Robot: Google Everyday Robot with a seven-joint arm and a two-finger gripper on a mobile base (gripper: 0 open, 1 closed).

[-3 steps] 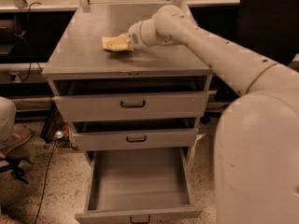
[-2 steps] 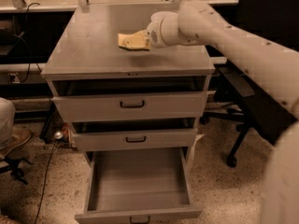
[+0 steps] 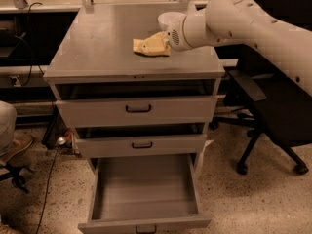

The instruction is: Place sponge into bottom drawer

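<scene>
The pale-yellow sponge (image 3: 150, 46) is at the right middle of the grey cabinet top (image 3: 97, 43). My gripper (image 3: 162, 42) reaches in from the right and is shut on the sponge's right end, holding it at or just above the top; I cannot tell whether it touches. The bottom drawer (image 3: 146, 223) is pulled out wide open below, its long tray showing nothing inside and its small dark handle at the front edge. It lies well below and in front of the gripper.
A white bowl (image 3: 169, 19) stands on the cabinet top just behind my wrist. The two upper drawers (image 3: 139, 109) are slightly ajar. A black office chair (image 3: 273, 106) stands to the right. A person's shoe (image 3: 12, 147) and a cable are at the left.
My gripper has moved to the right across the cabinet top with the sponge in it. The arm has swung out to the right side. The drawers have not moved.
</scene>
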